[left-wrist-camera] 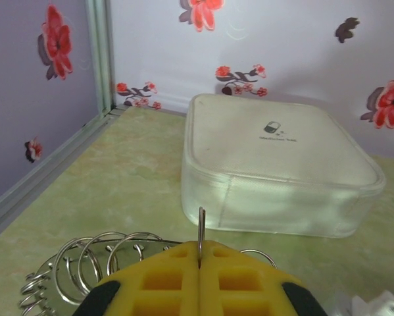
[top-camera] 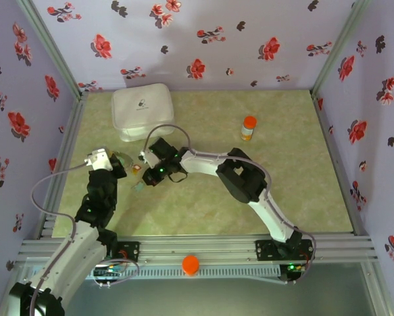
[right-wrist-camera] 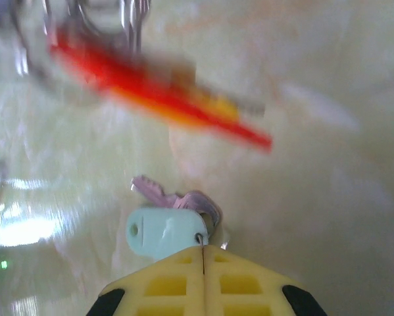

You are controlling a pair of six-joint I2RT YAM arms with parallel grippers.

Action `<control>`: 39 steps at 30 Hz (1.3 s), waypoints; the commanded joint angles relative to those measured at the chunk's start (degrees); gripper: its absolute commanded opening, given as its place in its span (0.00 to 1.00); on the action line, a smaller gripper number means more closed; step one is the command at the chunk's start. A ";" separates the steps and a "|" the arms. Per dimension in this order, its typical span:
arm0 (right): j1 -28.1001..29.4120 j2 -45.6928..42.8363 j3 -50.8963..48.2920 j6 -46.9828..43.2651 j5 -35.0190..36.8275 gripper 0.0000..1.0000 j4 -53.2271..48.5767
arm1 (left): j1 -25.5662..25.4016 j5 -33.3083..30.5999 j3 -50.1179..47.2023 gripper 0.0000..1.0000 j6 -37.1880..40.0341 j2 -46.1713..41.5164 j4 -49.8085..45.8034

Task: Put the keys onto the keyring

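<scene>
The keyring (left-wrist-camera: 200, 229) is clamped at the left gripper's (left-wrist-camera: 200, 263) fingertips, coils spread to their left; a zipped case (left-wrist-camera: 275, 164) is set on the table (left-wrist-camera: 131, 178) beyond. A tagged key (right-wrist-camera: 164, 230) is met at the right gripper's (right-wrist-camera: 203, 253) fingertips, more keys (right-wrist-camera: 157, 92) farther ahead.

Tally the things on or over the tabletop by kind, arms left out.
White case: 1
Orange-capped bottle: 1
Keyring: 1
Key tags that can be made out: 2 (pale teal tag, blurred red-orange tag)
Total: 5
</scene>
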 commanded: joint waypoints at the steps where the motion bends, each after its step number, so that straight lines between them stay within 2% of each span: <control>1: 0.22 -10.48 -8.05 -3.33 3.47 0.00 0.53 | 0.45 6.14 4.37 0.00 2.37 1.51 1.60; 12: -1.98 -39.97 -38.18 -8.39 19.44 0.00 2.26 | -0.61 27.95 7.95 0.00 8.75 10.32 7.78; 15: -2.54 -47.86 -45.06 -10.95 22.10 0.00 3.60 | -2.48 34.40 9.35 0.00 11.64 13.20 8.01; 24: -3.55 -74.10 -63.36 -22.99 25.25 0.00 10.01 | -11.34 48.54 13.06 0.00 25.41 21.84 7.54; 30: -4.11 -80.22 -63.10 -29.00 24.46 0.00 7.82 | -17.04 53.37 17.38 0.00 28.35 25.79 0.51; 34: -4.15 -81.72 -61.05 -30.69 23.26 0.00 4.22 | -20.47 54.58 20.10 0.00 30.19 27.48 -5.61; 39: -4.11 -83.19 -59.85 -32.76 22.99 0.00 2.72 | -23.98 54.88 22.35 0.00 30.19 29.24 -8.25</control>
